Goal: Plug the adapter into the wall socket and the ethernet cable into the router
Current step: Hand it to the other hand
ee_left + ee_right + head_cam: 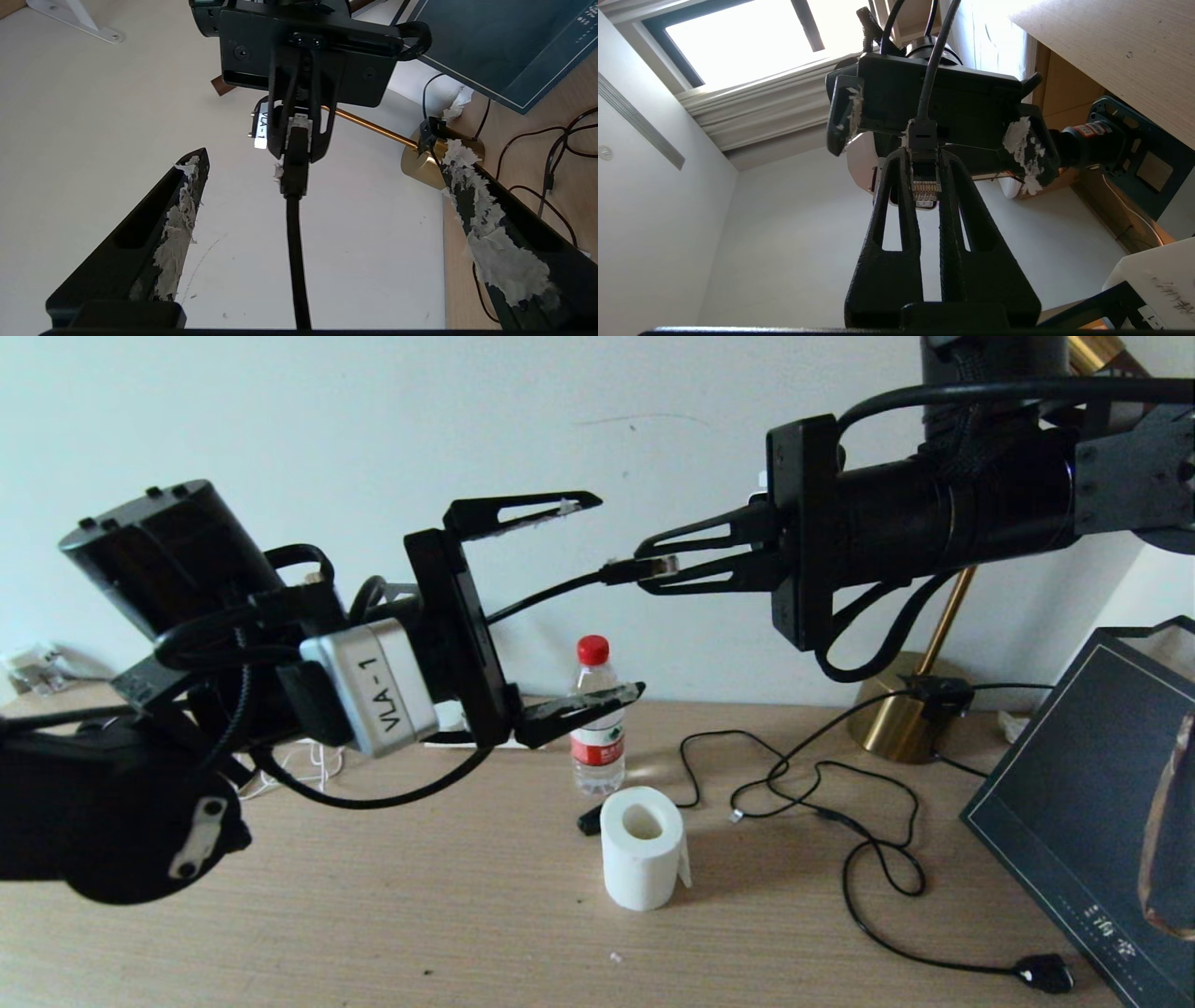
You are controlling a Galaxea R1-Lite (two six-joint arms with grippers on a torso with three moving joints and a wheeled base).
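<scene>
Slippage is the risk: the right gripper (658, 563) pinches only the ethernet cable's (546, 595) clear plug, held high above the desk. Its 2 fingers are clamped, while the left gripper (607, 597) gapes wide and empty around the cable; any tug could twist the plug loose.

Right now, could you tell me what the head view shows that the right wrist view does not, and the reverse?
Only the head view shows the water bottle, the paper roll, the loose black cords on the table and the brass lamp base. Only the right wrist view shows the gold contacts of the ethernet cable plug, plus a window overhead. Both show the right gripper shut on that plug in mid-air, and the left gripper open facing it, with the cable running back toward it.
</scene>
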